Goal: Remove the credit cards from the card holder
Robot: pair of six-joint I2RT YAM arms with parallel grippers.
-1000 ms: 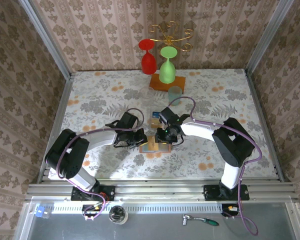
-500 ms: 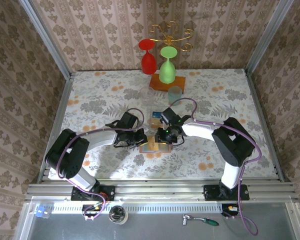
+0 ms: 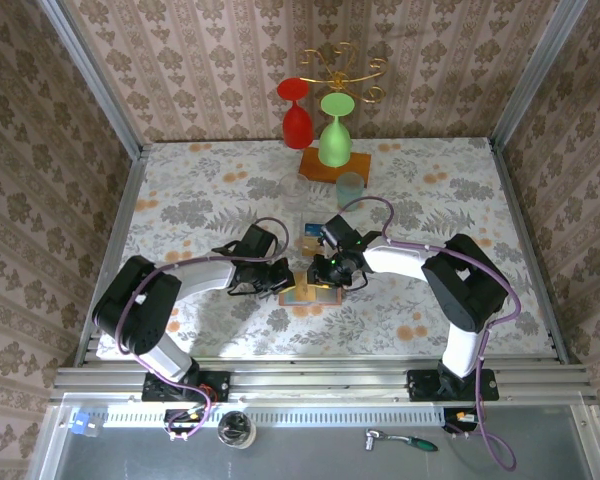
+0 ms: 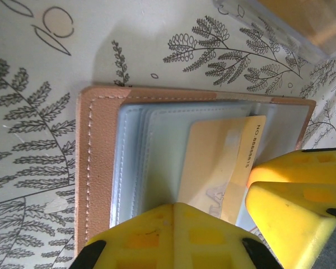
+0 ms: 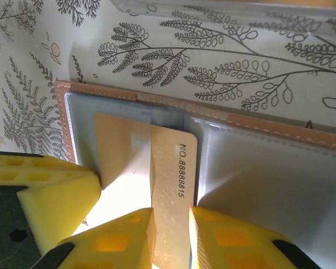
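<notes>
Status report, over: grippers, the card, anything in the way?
Left gripper shut, pressing on card holder. Right gripper part open around orange card, partly drawn out. Grippers crowd each other; nothing else in the way.

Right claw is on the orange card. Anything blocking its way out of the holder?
Nothing visible does. The right claw straddles the orange card, whose numbered end is clear of its sleeve in the card holder. The left claw sits on the holder by the card's sleeved end, not across the free end.
</notes>
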